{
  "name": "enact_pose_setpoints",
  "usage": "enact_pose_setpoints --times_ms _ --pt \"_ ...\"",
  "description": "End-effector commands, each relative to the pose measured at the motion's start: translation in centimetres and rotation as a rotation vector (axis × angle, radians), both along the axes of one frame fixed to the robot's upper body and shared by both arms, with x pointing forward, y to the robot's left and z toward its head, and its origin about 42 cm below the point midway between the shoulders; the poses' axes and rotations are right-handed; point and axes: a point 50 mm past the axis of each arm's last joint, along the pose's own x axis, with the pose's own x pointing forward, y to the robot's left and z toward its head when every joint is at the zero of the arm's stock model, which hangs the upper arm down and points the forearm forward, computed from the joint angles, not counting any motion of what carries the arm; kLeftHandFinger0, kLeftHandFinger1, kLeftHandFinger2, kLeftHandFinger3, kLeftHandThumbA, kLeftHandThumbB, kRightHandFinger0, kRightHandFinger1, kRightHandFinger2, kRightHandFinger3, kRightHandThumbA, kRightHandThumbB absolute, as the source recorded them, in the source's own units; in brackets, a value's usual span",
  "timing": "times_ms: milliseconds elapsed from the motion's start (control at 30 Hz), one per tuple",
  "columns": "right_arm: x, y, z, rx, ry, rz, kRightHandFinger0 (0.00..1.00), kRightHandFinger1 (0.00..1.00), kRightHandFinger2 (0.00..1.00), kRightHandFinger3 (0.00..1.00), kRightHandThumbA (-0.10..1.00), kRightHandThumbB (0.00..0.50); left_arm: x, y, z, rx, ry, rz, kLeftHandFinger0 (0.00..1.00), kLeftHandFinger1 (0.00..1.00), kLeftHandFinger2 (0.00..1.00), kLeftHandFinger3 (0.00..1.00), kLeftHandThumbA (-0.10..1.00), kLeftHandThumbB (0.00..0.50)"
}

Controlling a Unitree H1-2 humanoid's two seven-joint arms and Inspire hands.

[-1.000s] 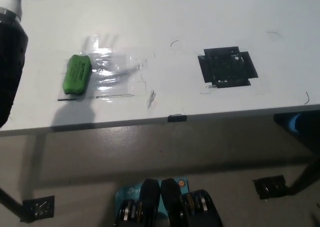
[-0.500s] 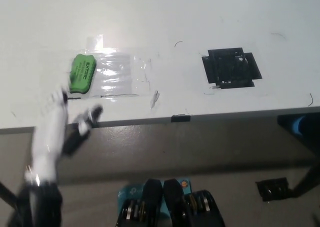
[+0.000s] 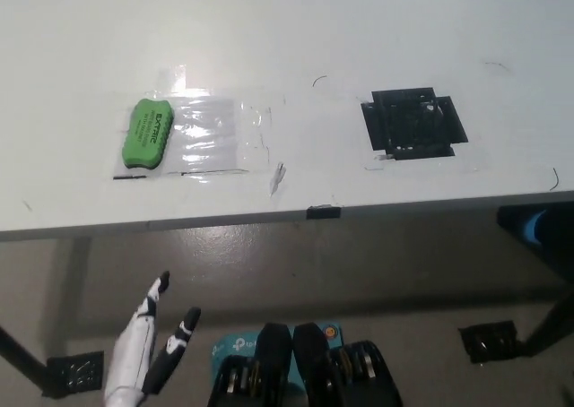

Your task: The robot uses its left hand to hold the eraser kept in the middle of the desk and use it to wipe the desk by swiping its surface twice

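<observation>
A green eraser (image 3: 148, 134) lies flat on the white desk (image 3: 296, 30), toward its left side, at the left end of a clear shiny tape patch (image 3: 215, 135). My white left hand (image 3: 143, 349) hangs below the desk's front edge at the lower left, well apart from the eraser, with its fingers spread and nothing in it. The black right hand is out of sight.
A black square of tape (image 3: 413, 122) marks the desk to the right of the middle. Thin pen marks run beside the clear patch. The desk's front edge (image 3: 314, 212) crosses the picture, with floor and black leg feet (image 3: 484, 338) beneath.
The left hand has dropped from beside the desk's front edge down to the lower left, below the desk. The eraser has stayed put. The camera has shifted a little.
</observation>
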Motion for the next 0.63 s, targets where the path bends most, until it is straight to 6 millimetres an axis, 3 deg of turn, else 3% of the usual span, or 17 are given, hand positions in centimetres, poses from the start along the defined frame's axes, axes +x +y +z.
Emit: enact_pose_setpoints --times_ms 0,100,300,400,533,600 --pt "1.1 -0.8 1.5 -0.028 -0.045 0.015 1.00 1.00 1.00 1.00 1.00 0.280 1.2 1.4 0.1 -0.214 -0.100 0.051 1.00 1.00 1.00 1.00 1.00 0.355" --pt "1.2 -0.8 1.5 -0.029 -0.048 0.016 1.00 1.00 1.00 1.00 1.00 0.268 1.6 1.6 -0.2 -0.268 -0.081 0.066 1.00 1.00 1.00 1.00 1.00 0.411" --pt "1.7 -0.7 1.6 -0.018 -0.048 0.010 1.00 1.00 1.00 1.00 1.00 0.283 3.2 2.3 0.3 -0.312 -0.060 0.093 1.00 1.00 1.00 1.00 1.00 0.400" --pt "1.5 -0.6 1.5 -0.012 -0.051 0.015 1.00 1.00 1.00 1.00 1.00 0.242 3.1 2.4 0.2 -0.319 -0.046 0.111 1.00 1.00 1.00 1.00 1.00 0.401" --pt "1.2 -0.7 1.2 -0.006 -0.053 0.017 1.00 1.00 1.00 1.00 1.00 0.281 2.9 2.3 0.1 -0.342 -0.032 0.106 1.00 1.00 1.00 1.00 1.00 0.371" --pt "1.0 -0.7 1.0 -0.011 -0.047 0.019 1.00 1.00 1.00 1.00 1.00 0.276 2.6 2.2 0.1 -0.347 -0.030 0.112 1.00 1.00 1.00 1.00 1.00 0.363"
